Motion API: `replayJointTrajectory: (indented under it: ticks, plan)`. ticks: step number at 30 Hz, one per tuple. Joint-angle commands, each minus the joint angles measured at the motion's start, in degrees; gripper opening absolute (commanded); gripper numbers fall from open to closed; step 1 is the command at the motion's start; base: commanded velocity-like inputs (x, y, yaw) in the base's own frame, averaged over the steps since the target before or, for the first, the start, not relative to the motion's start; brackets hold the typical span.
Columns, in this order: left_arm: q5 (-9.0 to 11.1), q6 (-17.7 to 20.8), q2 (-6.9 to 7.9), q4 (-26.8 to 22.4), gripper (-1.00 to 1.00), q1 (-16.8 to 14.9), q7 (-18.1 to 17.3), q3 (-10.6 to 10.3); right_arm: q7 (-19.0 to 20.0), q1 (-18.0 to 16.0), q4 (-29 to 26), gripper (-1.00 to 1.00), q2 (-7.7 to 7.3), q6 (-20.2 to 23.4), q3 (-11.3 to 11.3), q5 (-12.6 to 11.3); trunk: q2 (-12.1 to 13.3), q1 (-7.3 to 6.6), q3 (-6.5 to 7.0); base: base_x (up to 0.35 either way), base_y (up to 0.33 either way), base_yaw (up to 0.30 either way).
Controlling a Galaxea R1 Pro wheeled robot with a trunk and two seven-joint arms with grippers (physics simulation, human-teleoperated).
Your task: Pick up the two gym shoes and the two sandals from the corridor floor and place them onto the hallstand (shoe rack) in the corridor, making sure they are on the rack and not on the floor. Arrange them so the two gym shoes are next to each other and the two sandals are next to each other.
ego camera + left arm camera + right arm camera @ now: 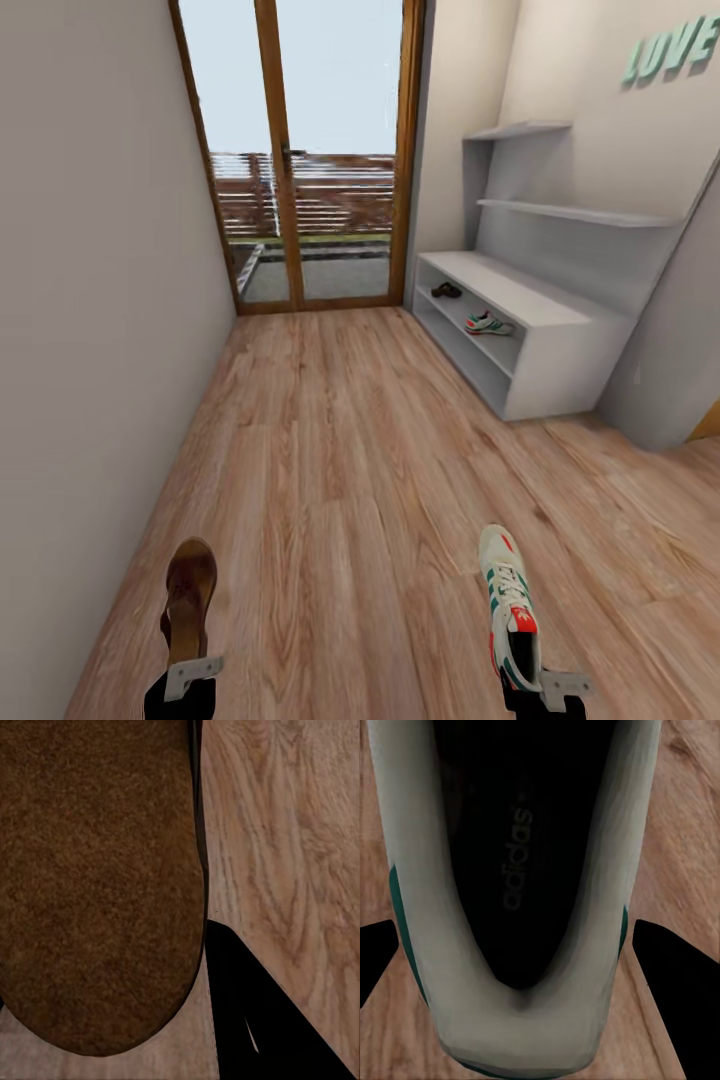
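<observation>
At lower left of the head view, a dark brown open sandal (189,597) is clamped in the left gripper (192,672); at lower right, a white green-striped gym shoe (508,605) is clamped in the right gripper (548,688). On the pale grey hallstand (560,345) at right, another sandal (446,290) and gym shoe (489,323) are seen.

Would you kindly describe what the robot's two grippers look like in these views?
In the head view, each gripper, left gripper and right gripper, shows a black body at the picture's lower edge with a pale grey, angular metal-looking bracket finger. In the wrist views the fingers appear as plain black wedges. No cables or markings visible.
</observation>
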Motion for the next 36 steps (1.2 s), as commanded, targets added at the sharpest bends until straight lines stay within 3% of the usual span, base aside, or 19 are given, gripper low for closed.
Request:
replayJointTrajectory:
  ticks: [1,36]
  plan:
    - [-0.73,-0.16,-0.04,0.03,-1.0,-0.03,0.04,0.31,0.08,-0.03,0.03,-1.0,0.01,-0.18,-0.06,-0.12,-0.02,0.02,-0.04,0.338,0.0,0.024]
    - [-0.73,-0.16,-0.04,0.12,-1.0,-0.03,0.04,0.35,0.12,-0.03,-0.22,-1.0,-0.14,-0.36,-0.12,-0.55,-0.02,0.02,-0.02,0.338,0.0,0.002]
